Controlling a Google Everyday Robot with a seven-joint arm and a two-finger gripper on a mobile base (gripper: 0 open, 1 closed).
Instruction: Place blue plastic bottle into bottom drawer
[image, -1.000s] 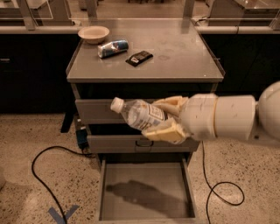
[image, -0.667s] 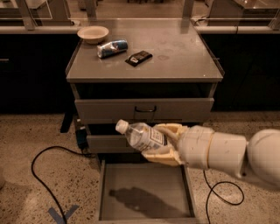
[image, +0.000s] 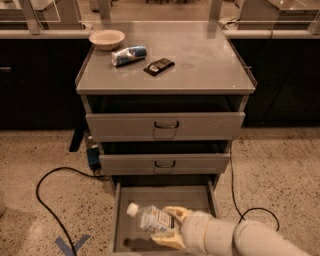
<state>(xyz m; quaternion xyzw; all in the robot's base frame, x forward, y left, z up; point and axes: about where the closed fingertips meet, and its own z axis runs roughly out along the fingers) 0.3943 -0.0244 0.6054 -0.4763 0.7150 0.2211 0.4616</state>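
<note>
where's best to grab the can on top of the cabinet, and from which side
I'd grip the can across its round middle, coming down from above: it lies on its side on the cabinet top, so the ends face sideways, with the bowl and dark packet near them. The gripper is low over the bottom drawer, shut on the bottle.

Gripper over the bottom drawer, clamped round the bottle and covering its base, arm cut off by the lower edge right of the drawer, drawer's front out of frame, its floor partly hidden beneath them, label print too small to read
</note>
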